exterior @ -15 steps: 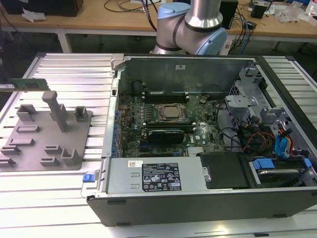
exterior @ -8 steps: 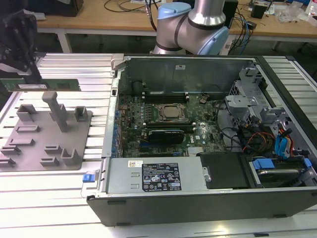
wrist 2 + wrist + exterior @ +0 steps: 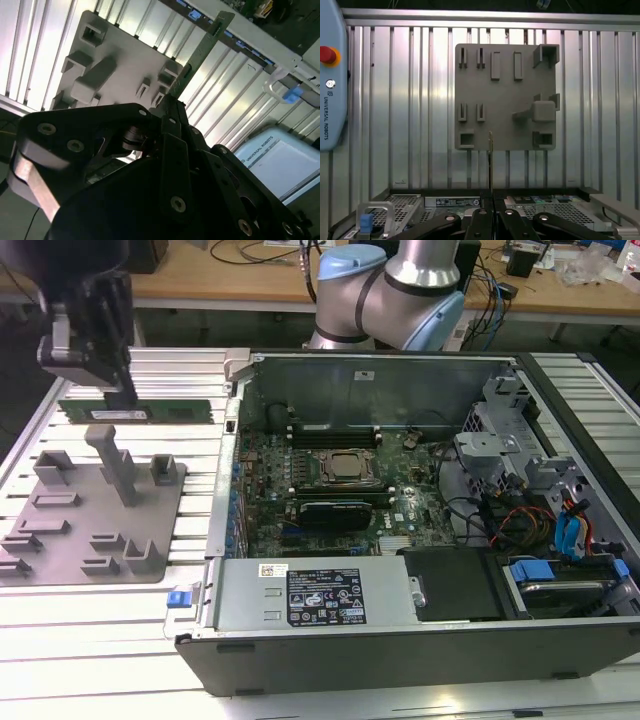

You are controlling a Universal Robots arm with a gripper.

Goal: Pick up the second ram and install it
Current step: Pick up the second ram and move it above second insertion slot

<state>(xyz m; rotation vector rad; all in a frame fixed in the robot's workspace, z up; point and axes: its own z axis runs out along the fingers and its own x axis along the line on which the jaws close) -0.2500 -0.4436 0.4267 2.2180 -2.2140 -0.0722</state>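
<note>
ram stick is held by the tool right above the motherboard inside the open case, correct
Not quite. The tool does hold the ram stick, but not above the motherboard. It is outside the open case, above the grey fixture plate on the exterior view's left. The exterior view shows this.

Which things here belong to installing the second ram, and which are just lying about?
Job in hand:
second ram, clamped in the gripper jaws
motherboard with its long black slots
open computer case

Lying about:
grey fixture plate
power supply
cables
</note>
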